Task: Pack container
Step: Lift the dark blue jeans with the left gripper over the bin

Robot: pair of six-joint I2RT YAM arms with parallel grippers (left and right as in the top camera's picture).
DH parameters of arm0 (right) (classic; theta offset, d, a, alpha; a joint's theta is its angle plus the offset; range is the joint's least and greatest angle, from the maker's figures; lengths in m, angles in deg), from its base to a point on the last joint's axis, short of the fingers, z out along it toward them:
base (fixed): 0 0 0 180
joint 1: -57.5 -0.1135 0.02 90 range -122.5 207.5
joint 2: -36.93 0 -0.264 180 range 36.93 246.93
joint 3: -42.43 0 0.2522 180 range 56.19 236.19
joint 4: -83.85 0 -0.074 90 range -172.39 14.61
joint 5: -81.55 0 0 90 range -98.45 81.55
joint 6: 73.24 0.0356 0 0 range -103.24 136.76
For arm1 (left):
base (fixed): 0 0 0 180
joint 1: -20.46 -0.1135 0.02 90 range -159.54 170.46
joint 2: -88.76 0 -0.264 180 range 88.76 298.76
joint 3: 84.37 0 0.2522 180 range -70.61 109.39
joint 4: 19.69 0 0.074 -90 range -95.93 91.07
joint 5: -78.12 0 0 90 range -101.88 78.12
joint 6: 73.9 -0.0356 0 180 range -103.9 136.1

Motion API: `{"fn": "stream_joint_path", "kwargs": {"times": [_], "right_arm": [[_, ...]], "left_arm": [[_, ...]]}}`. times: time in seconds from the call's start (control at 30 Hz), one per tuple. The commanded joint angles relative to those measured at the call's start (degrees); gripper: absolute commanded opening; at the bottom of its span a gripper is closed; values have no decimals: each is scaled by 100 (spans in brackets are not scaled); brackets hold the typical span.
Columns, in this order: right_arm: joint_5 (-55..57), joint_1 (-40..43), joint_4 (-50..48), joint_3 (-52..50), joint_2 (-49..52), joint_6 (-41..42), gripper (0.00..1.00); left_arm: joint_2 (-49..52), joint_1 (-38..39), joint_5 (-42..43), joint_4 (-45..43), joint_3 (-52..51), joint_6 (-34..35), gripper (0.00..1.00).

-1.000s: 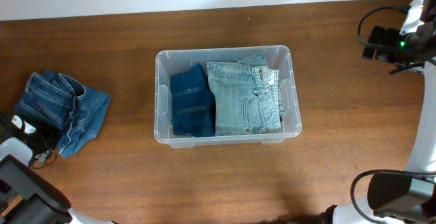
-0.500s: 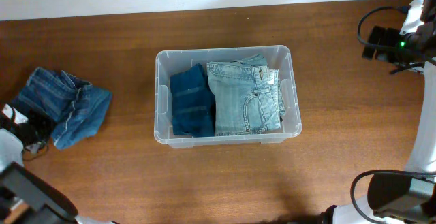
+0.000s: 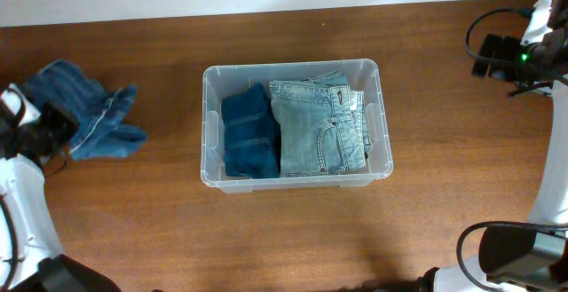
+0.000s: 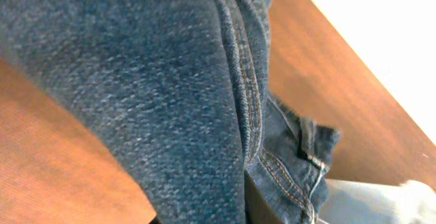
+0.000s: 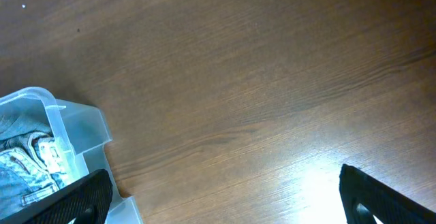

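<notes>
Two pairs of jeans already lie folded in the container (image 3: 293, 64), which sits in the middle of the table (image 3: 266, 230) when seen from above. A dark blue pair (image 3: 248, 137) is on its left side and a light blue pair (image 3: 319, 128) is on its right, touching each other. A third pair, the loose jeans (image 3: 89, 114), is held up off the table, well to the left of the box. A second ago it lay lower down in a heap. Now it has been pulled toward the far edge and lifted up, and the left gripper (image 3: 55, 130) has gone along with it. The right arm (image 3: 524, 52) has not moved from its far corner. From the left wrist, blue cloth fills about half the view and hides the fingers, so the jaws seem pinched on the jeans. That looks like the start of a carry to the box. From the right wrist, the right gripper (image 5: 225, 197) has its jaws wide apart with nothing in them.
</notes>
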Motion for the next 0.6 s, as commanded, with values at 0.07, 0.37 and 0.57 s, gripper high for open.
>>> {"fn": "stream_joint_path", "kwargs": {"times": [0.07, 0.37, 0.57], "right_arm": [[31, 2, 0, 48, 26, 39, 99], [31, 2, 0, 48, 26, 39, 99], [31, 2, 0, 48, 26, 39, 99]], "left_arm": [[-431, 931, 334, 557, 1755, -9, 1], [-428, 2625, 1526, 634, 2872, 37, 1], [-400, 3786, 1609, 501, 2872, 151, 1]]}}
